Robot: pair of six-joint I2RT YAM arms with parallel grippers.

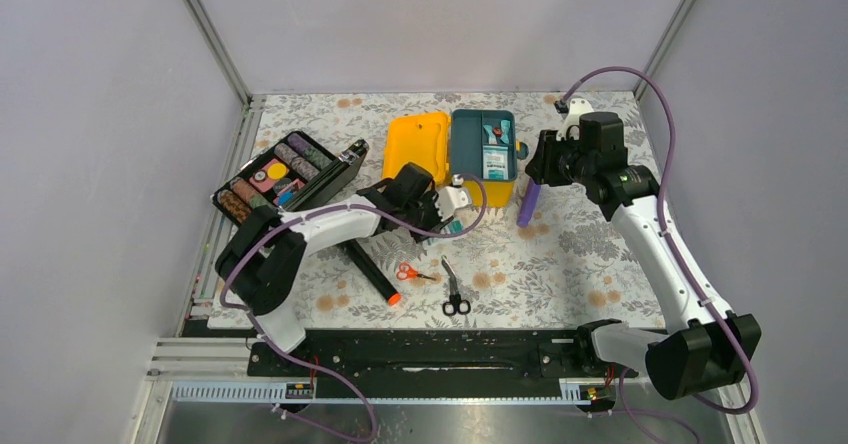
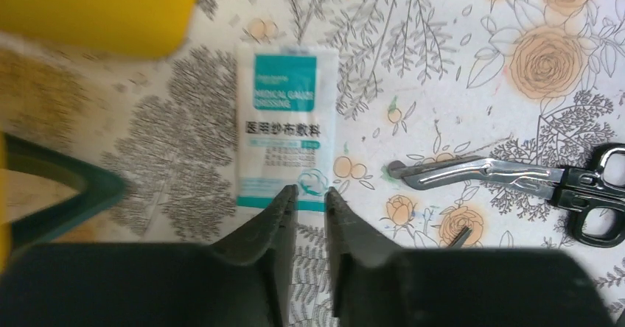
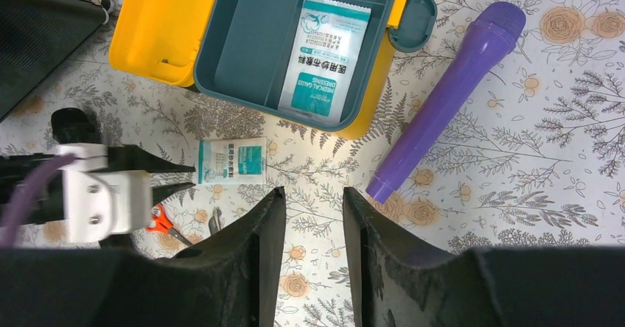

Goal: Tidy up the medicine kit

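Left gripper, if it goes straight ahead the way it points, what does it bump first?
Probably the white-and-teal gauze packet lying flat on the table. The left gripper has its fingers slightly apart, pointing right at the packet's near edge. Whether they touch it is unclear.

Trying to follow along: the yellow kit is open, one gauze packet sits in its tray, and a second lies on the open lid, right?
Not the lid: the second gauze packet lies on the table beside the yellow kit, as the right wrist view shows. The first packet is in the tray.
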